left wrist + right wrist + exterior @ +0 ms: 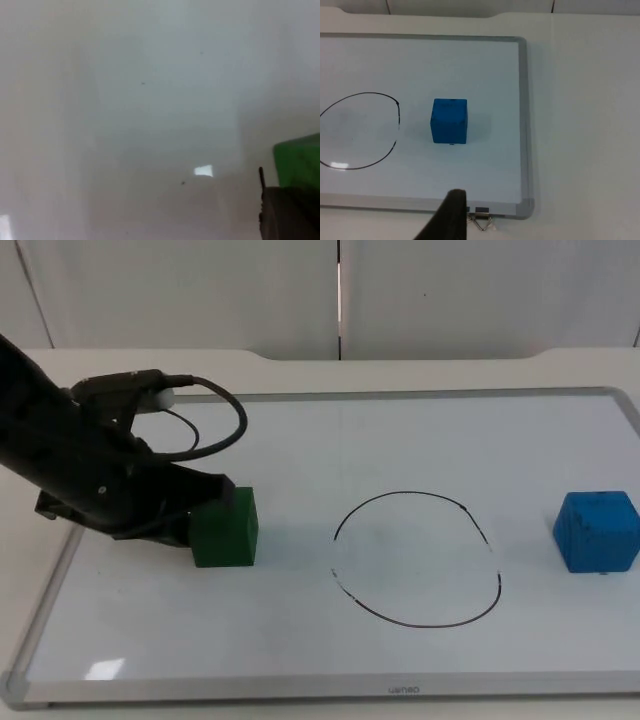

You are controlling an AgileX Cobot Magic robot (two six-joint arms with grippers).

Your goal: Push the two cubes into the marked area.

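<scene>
A whiteboard (420,440) with a grey metal frame lies flat on the white table (300,370), and a small word is printed on its near frame edge, too small to read. A black hand-drawn ring (417,559) marks the target area near the middle of the board; the line is broken in places on its left side.

The green cube (226,529) sits on the board to the left of the ring, apart from it and outside the line. The left gripper (175,510) is down at board level, touching the cube's left face, with the arm reaching in from the upper left. Whether it is spread or pressed together cannot be told from the top view. In the left wrist view the cube's green edge shows just beside the dark fingertip (287,212), over bare board.

The blue cube (597,531) stands on the board to the right of the ring, also outside it and near the board's right edge. In the right wrist view it sits between the ring's arc and the right frame. One dark fingertip (450,217) of the right gripper hangs over the near frame, well apart from the blue cube, beside a metal binder clip (482,220) clipped at the frame's edge; the arm waits there, and its opening cannot be told.
</scene>
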